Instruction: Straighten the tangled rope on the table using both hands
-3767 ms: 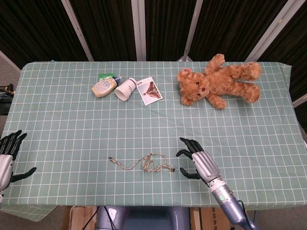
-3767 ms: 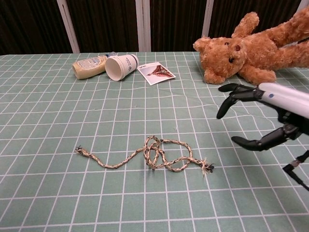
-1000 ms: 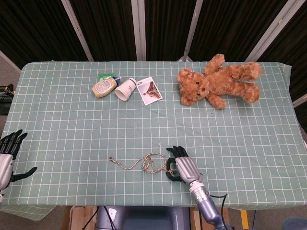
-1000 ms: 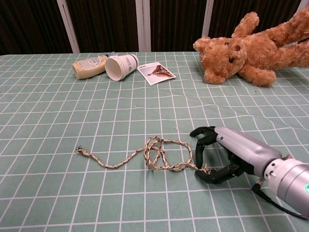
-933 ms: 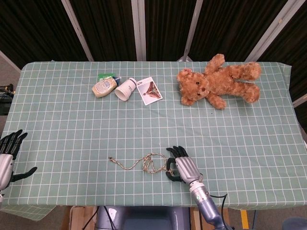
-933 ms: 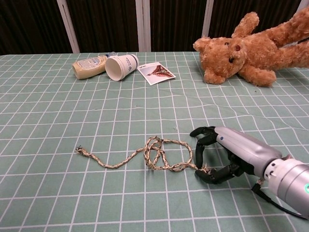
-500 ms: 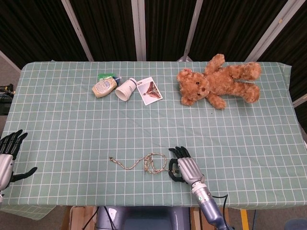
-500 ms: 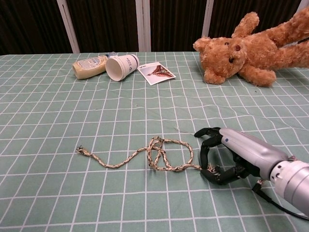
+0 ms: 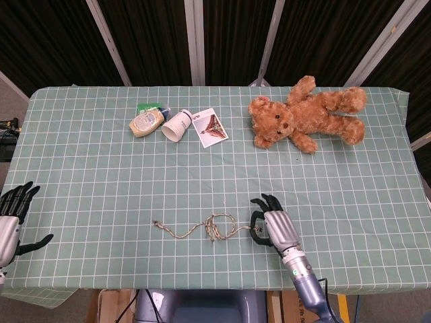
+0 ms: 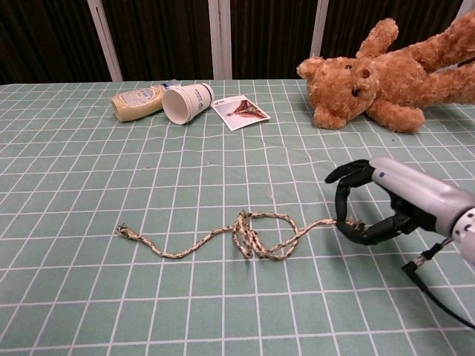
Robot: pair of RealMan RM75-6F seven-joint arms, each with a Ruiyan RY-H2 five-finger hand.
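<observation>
Pinching the rope's (image 10: 245, 236) right end, the right hand (image 10: 386, 200) holds it.

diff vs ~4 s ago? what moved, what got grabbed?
The right hand came in from the right, took hold of the rope by its right end and pulled it rightward, so the tangle has shifted and partly drawn out. The left hand stayed at the table's left edge, holding nothing; the rope's far left end hardly moved.
</observation>
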